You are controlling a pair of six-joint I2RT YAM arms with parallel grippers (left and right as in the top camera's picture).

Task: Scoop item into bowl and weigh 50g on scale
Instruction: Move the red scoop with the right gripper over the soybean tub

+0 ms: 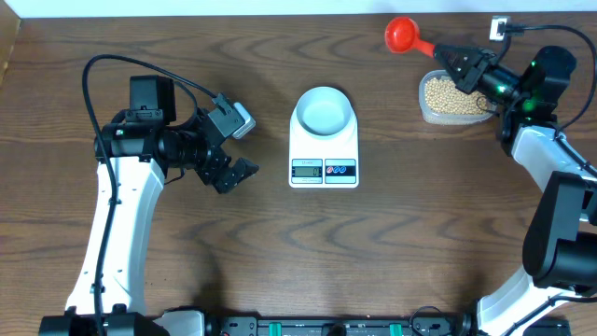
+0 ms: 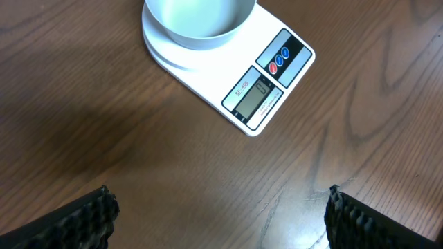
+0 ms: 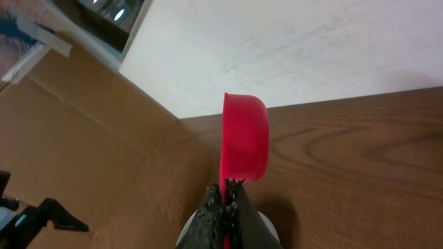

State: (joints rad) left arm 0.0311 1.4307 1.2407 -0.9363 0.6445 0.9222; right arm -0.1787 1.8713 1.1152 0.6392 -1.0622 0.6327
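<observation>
The pale bowl [image 1: 324, 110] stands on the white scale [image 1: 324, 171] at the table's middle; both also show in the left wrist view, bowl [image 2: 199, 21] and scale [image 2: 266, 86]. Beige beans [image 1: 452, 94] fill a clear container at the back right. My right gripper [image 1: 442, 52] is shut on the handle of a red scoop [image 1: 403, 35], holding it over bare table, behind and left of the container; in the right wrist view the scoop [image 3: 246, 146] sits on edge past the closed fingertips [image 3: 227, 185]. My left gripper [image 1: 239, 147] hangs open left of the scale, nothing between its fingers [image 2: 86, 218].
The clear plastic container [image 1: 429, 110] sits near the table's back right edge. A white wall and cardboard [image 3: 90, 159] lie beyond the table in the right wrist view. Bare wood [image 2: 208, 180] lies between the left gripper and the scale.
</observation>
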